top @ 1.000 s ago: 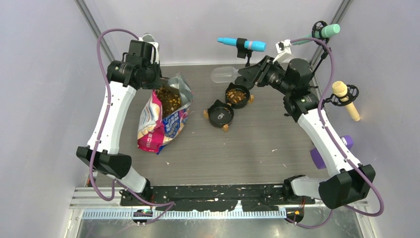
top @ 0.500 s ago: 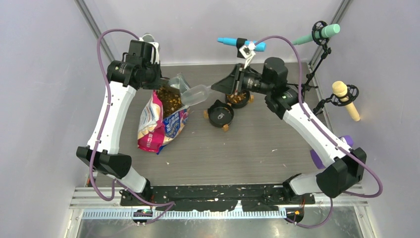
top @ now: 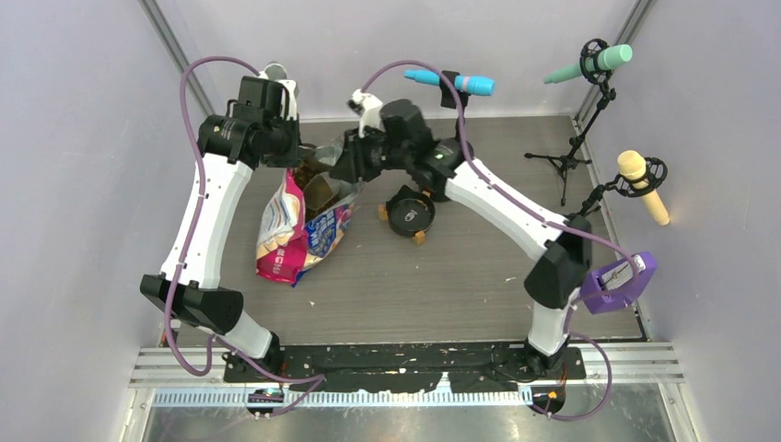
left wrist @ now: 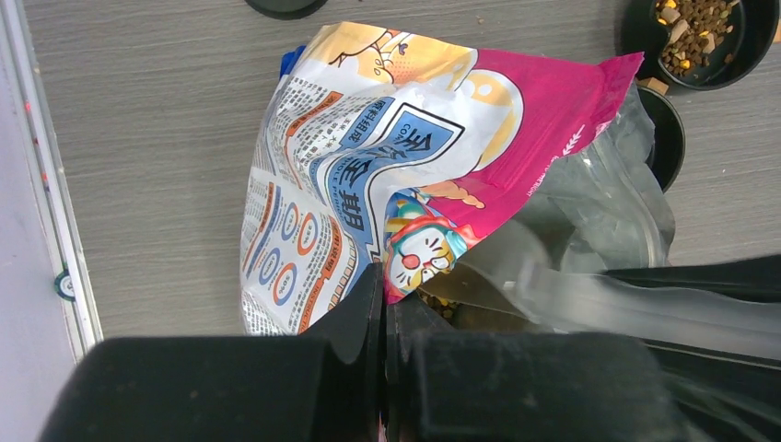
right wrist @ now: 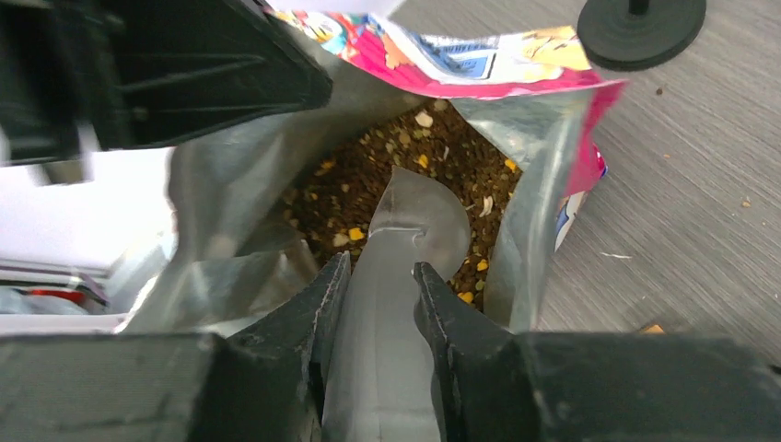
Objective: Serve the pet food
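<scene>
Now, at far left, my left claw is pinched fully closed on the rim of the pink-and-blue bag, holding its mouth up and open. Just right of it, my right claw grips the handle of a clear plastic scoop, jaws partly apart around it. The scoop's tip is down in the bag mouth over the brown kibble. To fill well, I judge the scoop should push deeper under the pellets and then lift level, without dragging the foil lip out of my left grip. Further right stand an empty bowl and, behind it, a filled bowl. A blue microphone hangs close above my right arm's path back, and a tan microphone stands well off at right.
</scene>
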